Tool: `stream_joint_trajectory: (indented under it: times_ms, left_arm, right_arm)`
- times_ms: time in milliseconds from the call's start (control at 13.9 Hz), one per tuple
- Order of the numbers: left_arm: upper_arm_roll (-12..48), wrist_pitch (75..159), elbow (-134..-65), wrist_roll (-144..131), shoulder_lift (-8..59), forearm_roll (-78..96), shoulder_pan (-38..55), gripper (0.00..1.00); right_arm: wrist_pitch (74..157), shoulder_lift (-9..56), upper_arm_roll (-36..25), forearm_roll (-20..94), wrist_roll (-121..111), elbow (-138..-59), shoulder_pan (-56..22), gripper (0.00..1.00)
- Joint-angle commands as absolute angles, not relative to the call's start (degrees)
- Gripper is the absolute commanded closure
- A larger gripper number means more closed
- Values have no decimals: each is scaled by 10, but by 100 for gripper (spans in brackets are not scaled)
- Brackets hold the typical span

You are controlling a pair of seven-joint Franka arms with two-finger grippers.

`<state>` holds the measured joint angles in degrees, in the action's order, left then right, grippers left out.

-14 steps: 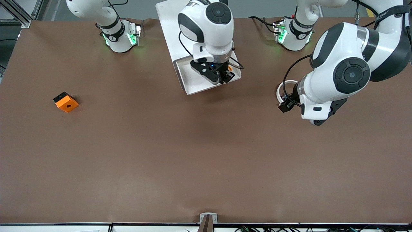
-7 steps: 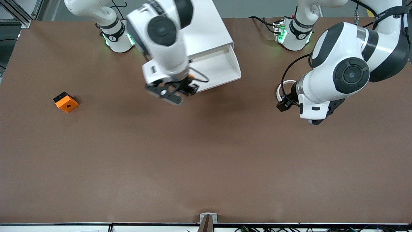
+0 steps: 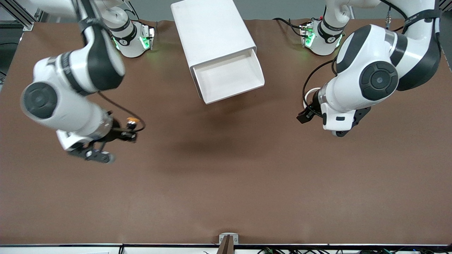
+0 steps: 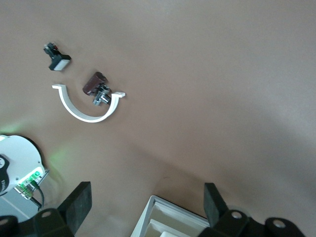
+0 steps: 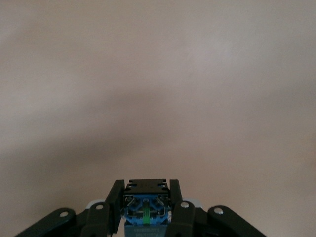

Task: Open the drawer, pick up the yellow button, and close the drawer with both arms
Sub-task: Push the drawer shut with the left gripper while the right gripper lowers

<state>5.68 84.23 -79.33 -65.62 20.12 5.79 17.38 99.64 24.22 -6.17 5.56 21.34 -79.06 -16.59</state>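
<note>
Button (image 3: pixel 131 123) sits pinched in the closed right gripper (image 3: pixel 129 131), up over bare table toward the right arm's end. Drawer (image 3: pixel 229 76) stands open and empty. Left gripper (image 4: pixel 148 205) hangs spread wide, holding nothing, over the table beside the drawer. Advice: set the button down low before letting go, then push the drawer front squarely so the cabinet does not skid.
</note>
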Motion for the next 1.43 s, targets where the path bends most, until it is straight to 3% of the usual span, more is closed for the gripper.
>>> stream_joint_trajectory:
  times_ms: [0,358,645,932,1362]
  left_arm:
    - [60,874,-797,-664,234,68,186,0]
    - [65,925,-800,-668,285,70,208,0]
    - [122,941,-882,-607,251,73,193,0]
    - [167,1047,-1009,-560,186,75,192,0]
    - [217,1129,-1081,-560,166,83,192,0]
  right_arm:
    - [1072,230,-49,43,119,-864,-107,100]
    - [1220,237,-49,38,19,-970,-21,100]
    - [1297,248,-49,26,-16,-1023,22,100]
    - [1403,269,-48,27,-55,-1078,55,100]
    - [1486,321,-46,32,-90,-1092,77,100]
